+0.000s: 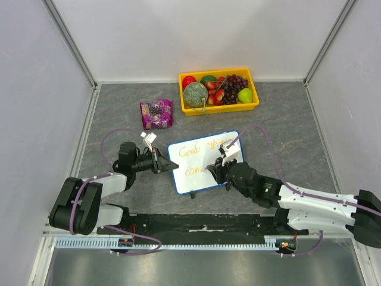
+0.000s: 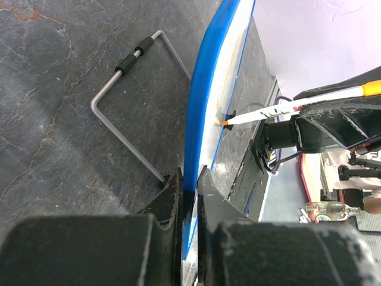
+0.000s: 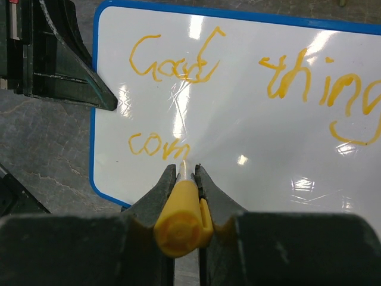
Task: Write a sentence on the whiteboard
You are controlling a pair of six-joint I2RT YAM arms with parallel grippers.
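A: Grippers, how many?
B: Two. The left gripper (image 1: 168, 164) is clamped tight on the left edge of the whiteboard (image 1: 202, 179), its blue rim pinched between the fingers (image 2: 172, 196). The right gripper (image 3: 186, 173) is over the whiteboard's near half, closed around one orange marker (image 3: 181, 208).
A: Tip?
B: On the white face, just after "com".
A: Writing?
B: The sentence (image 1: 189, 150) is two orange lines: "Good thing" above, "com" below.
A: Under it?
B: One bent wire stand (image 2: 128, 107), on the grey table (image 1: 286, 131).
A: Beyond the whiteboard?
B: One purple snack bag (image 1: 156, 114) past its far-left corner. One yellow tray (image 1: 220, 109) past its far edge, holding one melon (image 1: 194, 94), one bunch of grapes (image 1: 234, 83) and one green apple (image 1: 244, 95).
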